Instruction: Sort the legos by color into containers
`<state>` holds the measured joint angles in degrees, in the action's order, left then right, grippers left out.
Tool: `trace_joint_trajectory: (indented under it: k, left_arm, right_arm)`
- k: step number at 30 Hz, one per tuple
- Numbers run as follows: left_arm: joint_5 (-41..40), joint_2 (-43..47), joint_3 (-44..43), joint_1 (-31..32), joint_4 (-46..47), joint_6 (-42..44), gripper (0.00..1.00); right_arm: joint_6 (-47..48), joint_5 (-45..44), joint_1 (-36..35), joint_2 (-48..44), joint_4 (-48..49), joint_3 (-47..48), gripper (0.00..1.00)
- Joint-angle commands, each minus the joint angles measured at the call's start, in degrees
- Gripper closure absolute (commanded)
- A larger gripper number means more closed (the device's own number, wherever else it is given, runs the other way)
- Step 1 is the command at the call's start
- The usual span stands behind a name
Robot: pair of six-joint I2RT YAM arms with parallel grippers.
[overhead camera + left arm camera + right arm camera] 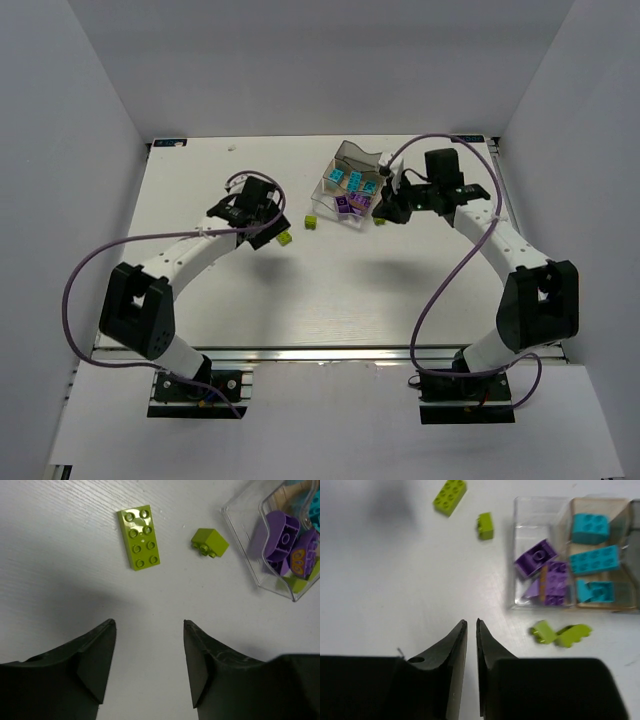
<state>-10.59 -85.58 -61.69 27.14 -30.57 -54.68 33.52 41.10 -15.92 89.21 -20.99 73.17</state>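
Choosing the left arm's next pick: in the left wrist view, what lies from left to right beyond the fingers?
flat lime green brick → small lime green brick → clear tray holding purple bricks

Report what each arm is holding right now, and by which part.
Nothing. The left gripper has open jaws over the table; the right gripper has jaws nearly shut with nothing between.

White table (300, 300) is carrying a clear 3-compartment tray (532, 535) toward its far side, right of centre. A lime 2x4 lego (139, 537) is lying flat, studs up, left of the tray, w/ a small lime brick (209, 542) sitting btwn them, apart from both. Two more lime pcs (543, 631) are lying side by side just outside the tray's right edge.
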Motion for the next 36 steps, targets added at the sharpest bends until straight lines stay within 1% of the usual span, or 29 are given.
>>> trace_joint_trajectory:
  k: [1,2,5,6,7,11,21,24,27,36]
  left_arm:
    - [-5.0,-4.6,-8.1,0.1,-9.0,-0.3,0.33]
    - [-5.4,-5.8,-9.5,0.1,-10.0,-0.2,0.32]
    - [-5.5,-9.9,-13.5,0.1,-12.1,0.3,0.28]
    - [-5.4,-10.8,-14.4,0.1,-12.6,0.5,0.27]
    - [-5.4,-11.6,-16.2,0.1,-12.9,0.7,0.24]
    - [-5.8,-17.4,-20.7,0.1,-14.9,2.1,0.23]
    - [-5.1,-29.7,-32.9,0.1,-19.5,4.8,0.23]
    - [-5.5,-31.8,-36.0,0.1,-21.0,5.5,0.23]
    - [-5.7,-33.4,-36.8,0.1,-21.8,5.9,0.24]
    - [-6.5,-33.9,-33.8,-0.1,-21.5,6.3,0.25]
  right_arm:
    - [-1.9,3.7,-0.2,-4.9,2.6,-4.9,0.82]
    - [-2.4,3.5,-0.2,-6.1,3.9,-6.3,0.77]
    - [-4.2,2.6,-0.2,-6.7,3.9,-6.5,0.63]
    - [-4.3,2.3,-0.2,-7.0,3.9,-6.5,0.6]
    - [-4.5,1.4,-0.2,-7.4,4.0,-6.8,0.58]
    - [-5.8,0.3,0.1,-9.1,4.8,-8.4,0.54]
    - [-7.0,-0.3,2.7,-12.5,6.0,-13.6,0.52]
    - [-7.2,-0.2,3.4,-12.6,6.2,-13.8,0.52]
    - [-7.5,0.0,4.1,-12.6,6.4,-13.8,0.51]
    - [-8.1,0.7,5.6,-12.0,7.3,-14.5,0.51]
